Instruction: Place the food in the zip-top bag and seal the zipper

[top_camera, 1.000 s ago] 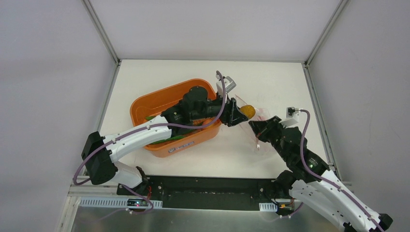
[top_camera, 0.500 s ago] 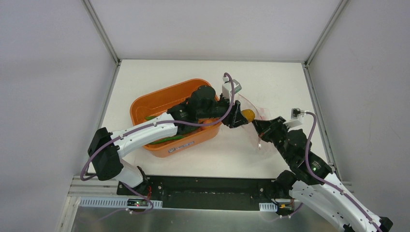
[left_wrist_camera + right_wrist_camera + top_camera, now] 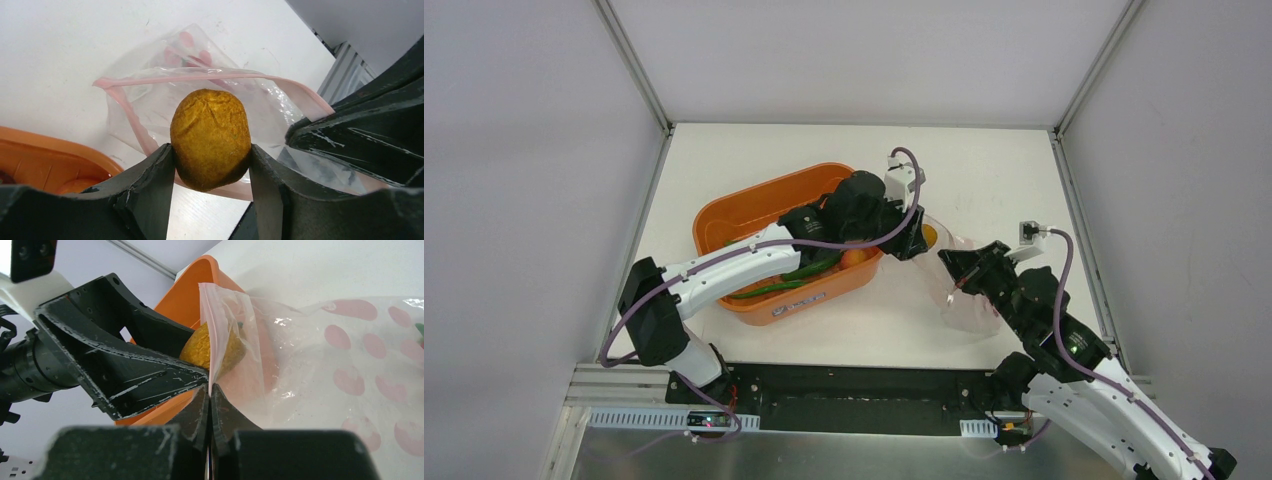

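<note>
My left gripper (image 3: 210, 152) is opening around a round yellow-orange piece of food (image 3: 210, 140), just over the open mouth of the zip-top bag (image 3: 150, 95). The pink zipper (image 3: 215, 74) curves round behind the piece. My right gripper (image 3: 210, 387) is shut on the near edge of the bag (image 3: 325, 370) at the zipper (image 3: 212, 325), holding the mouth up. From above, the piece (image 3: 929, 236) sits at the tip of the left gripper (image 3: 914, 240), beside the right gripper (image 3: 954, 265). The bag (image 3: 972, 305) hangs down to the table.
The orange tub (image 3: 724, 215) stands left of the bag, under my left arm. It holds long green chili peppers (image 3: 794, 275) and a small orange piece (image 3: 854, 258). The tub's rim (image 3: 200, 275) lies close behind the bag's mouth. Grey walls close in the table on three sides.
My left arm has turned its wrist and lowered the yellow-orange piece at the bag's mouth. The right gripper has kept its hold and shifted only slightly.
</note>
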